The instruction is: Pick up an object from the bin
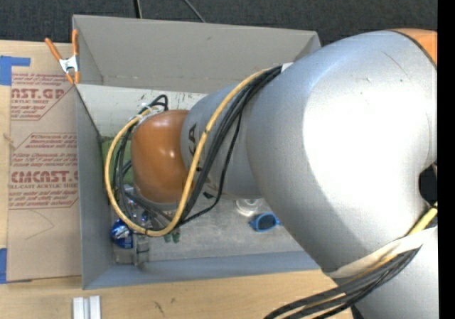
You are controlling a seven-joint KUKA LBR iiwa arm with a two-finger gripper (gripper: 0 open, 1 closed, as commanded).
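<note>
The gripper [135, 248] is down in the bin's [89, 204] seven o'clock corner, just beside a small blue object [119, 234]. Whether it is spread or pressed together, I cannot tell.

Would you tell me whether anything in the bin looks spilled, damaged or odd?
Nothing stands out. A small blue piece and a clear piece lie loose on the bin floor; the arm hides much else.
</note>
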